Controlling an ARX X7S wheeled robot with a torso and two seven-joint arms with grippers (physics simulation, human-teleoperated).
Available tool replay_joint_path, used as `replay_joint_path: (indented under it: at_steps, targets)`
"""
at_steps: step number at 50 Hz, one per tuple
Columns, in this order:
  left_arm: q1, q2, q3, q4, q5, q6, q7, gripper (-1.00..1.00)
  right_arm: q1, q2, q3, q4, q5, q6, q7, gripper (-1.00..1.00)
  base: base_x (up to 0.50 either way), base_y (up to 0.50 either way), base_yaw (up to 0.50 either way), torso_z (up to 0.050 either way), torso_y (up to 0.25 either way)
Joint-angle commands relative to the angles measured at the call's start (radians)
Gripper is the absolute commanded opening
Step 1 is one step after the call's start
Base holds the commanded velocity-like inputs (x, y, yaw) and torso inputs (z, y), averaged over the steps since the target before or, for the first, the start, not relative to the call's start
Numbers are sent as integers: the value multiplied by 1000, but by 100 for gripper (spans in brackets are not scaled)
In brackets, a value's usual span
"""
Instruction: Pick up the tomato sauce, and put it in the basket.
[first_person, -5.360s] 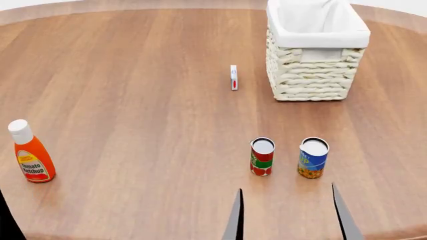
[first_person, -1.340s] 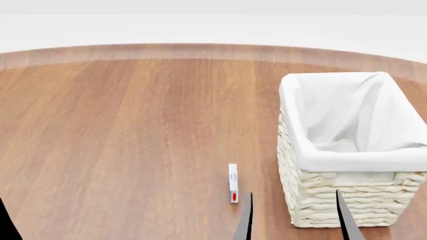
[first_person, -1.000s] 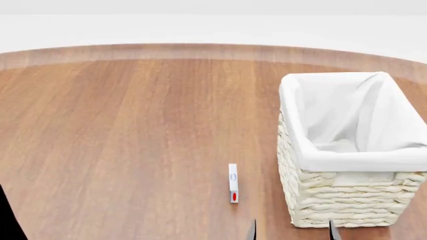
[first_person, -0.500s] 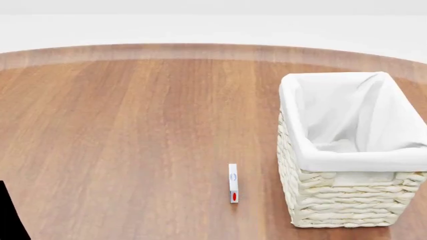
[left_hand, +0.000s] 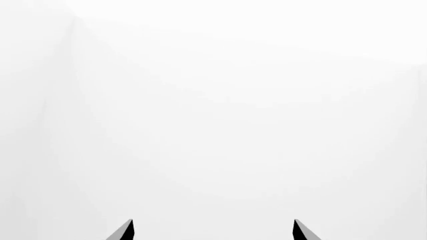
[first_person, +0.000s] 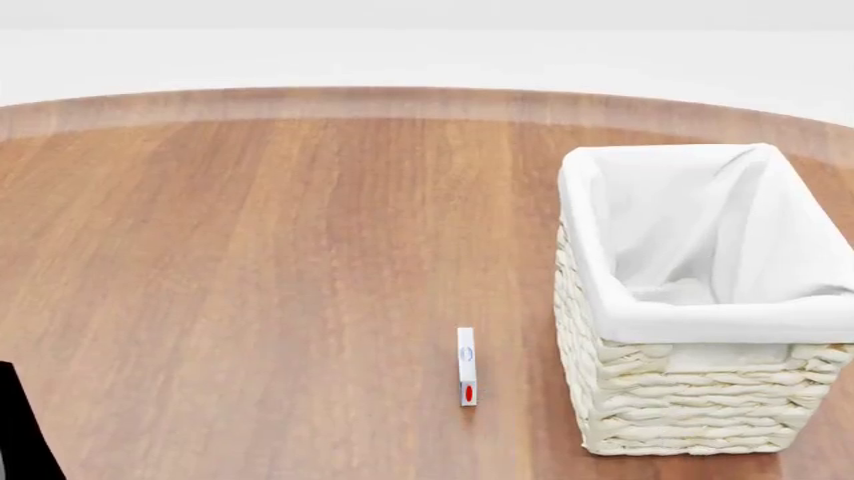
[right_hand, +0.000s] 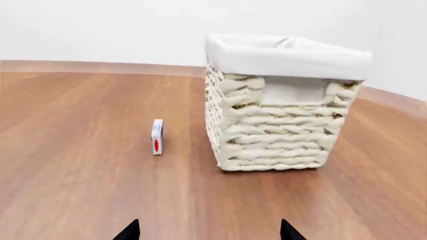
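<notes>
With the left gripper gaping on blank white and the right gripper spread, empty, facing the basket, nothing is getting done: the tomato sauce is showing nowhere.

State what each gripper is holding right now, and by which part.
Nothing is held. The left gripper is open against blank white, and the right gripper is open and empty, facing the basket.
</notes>
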Motion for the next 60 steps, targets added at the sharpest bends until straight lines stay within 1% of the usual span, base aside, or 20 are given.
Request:
replay_joint_path:
  at_steps: [1,17,44,60]
  targets:
    - [-4,-5,4,-5,-6,0,-2,100,5,-3,-8,64,15,-6,8,100,0,0,0,0,0]
    - [-6,-10,9,-9,-5,-1,-9,100,31,-15,-25,196,28,-46,8,100,0,0,0,0,0]
    - [-3,-20,17,-5,-4,2,-18,100,36,-7,-49,223,49,-60,13,100,0,0,0,0,0]
    - [-3,-26,21,-2,-4,2,-24,100,56,-19,-59,311,78,-101,-9,100,0,0,0,0,0]
